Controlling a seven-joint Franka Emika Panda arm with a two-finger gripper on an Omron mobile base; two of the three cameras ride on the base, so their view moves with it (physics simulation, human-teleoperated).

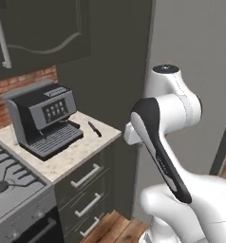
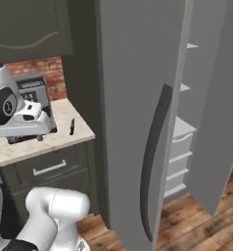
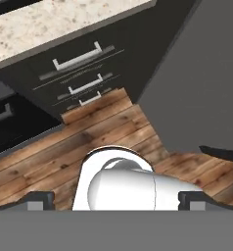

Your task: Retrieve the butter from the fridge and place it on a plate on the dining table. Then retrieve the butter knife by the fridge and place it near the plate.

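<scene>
butter knife on the counter, fridge door ajar

so the butter knife (image 1: 94, 128) is lying flat on the speckled counter (image 1: 62, 159), just right of the coffee machine (image 1: 42, 118) and close to the counter's fridge-side edge. the fridge (image 2: 138, 117) has a door swung open, white shelves showing inside. gripper (image 3: 116, 200) is spread wide with nothing in it, pointing down at the wood floor (image 3: 50, 157) in front of the drawers (image 3: 84, 73).
</scene>
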